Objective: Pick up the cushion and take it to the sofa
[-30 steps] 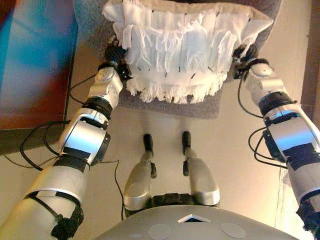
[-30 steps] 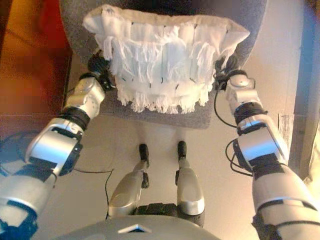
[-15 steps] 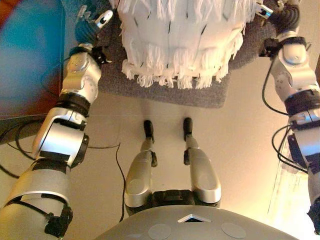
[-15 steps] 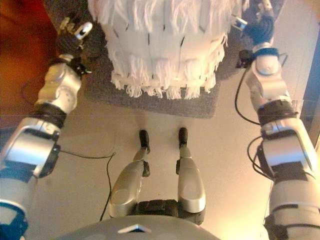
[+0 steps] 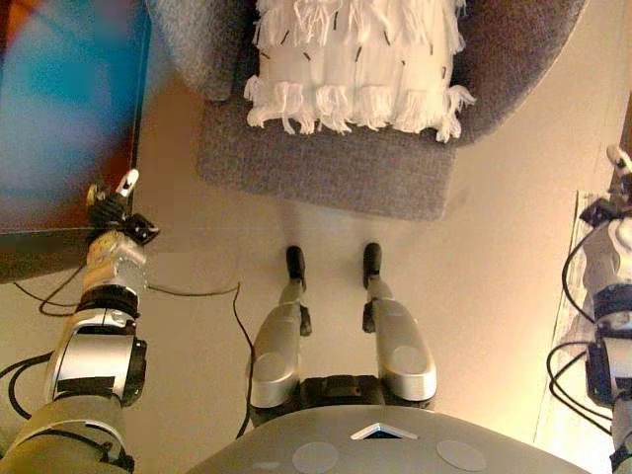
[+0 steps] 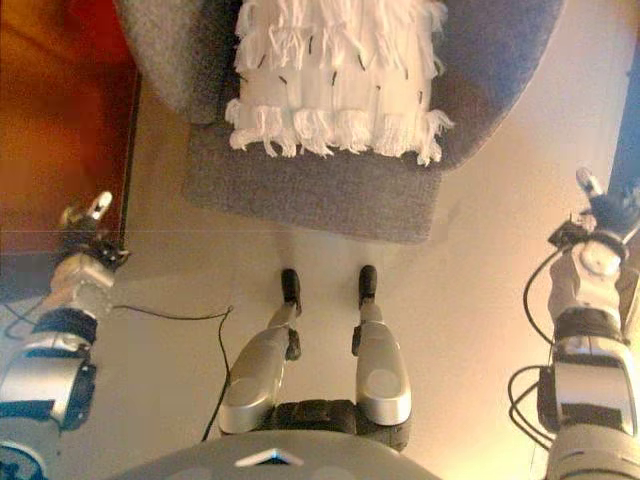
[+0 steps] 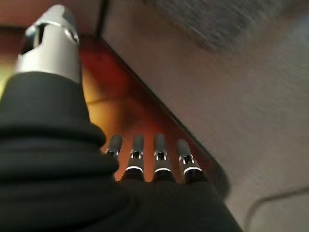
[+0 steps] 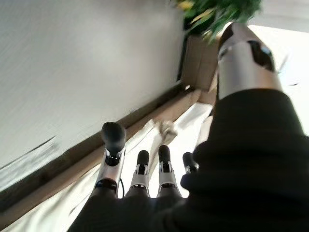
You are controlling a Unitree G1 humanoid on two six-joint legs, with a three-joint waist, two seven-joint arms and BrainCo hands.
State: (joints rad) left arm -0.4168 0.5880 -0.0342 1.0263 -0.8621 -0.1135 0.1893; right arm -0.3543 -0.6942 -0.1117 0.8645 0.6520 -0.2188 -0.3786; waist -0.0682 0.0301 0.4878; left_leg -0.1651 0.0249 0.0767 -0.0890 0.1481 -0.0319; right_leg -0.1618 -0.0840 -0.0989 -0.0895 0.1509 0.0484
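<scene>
The white fringed cushion lies on the seat of the grey sofa, against its back, with no hand touching it. My left hand hangs out to the left, well short of the sofa, beside the dark cabinet. Its fingers are straight and hold nothing. My right hand is out at the right edge, away from the sofa. Its fingers are straight and empty.
A dark red-brown cabinet stands to the left of the sofa. A black cable runs over the floor by my left side. A white cloth, a wooden strip and a green plant are on my right.
Both hands held the cushion by its sides over the seat. Now the cushion rests on the sofa, and both hands have let go and dropped back to my sides.
</scene>
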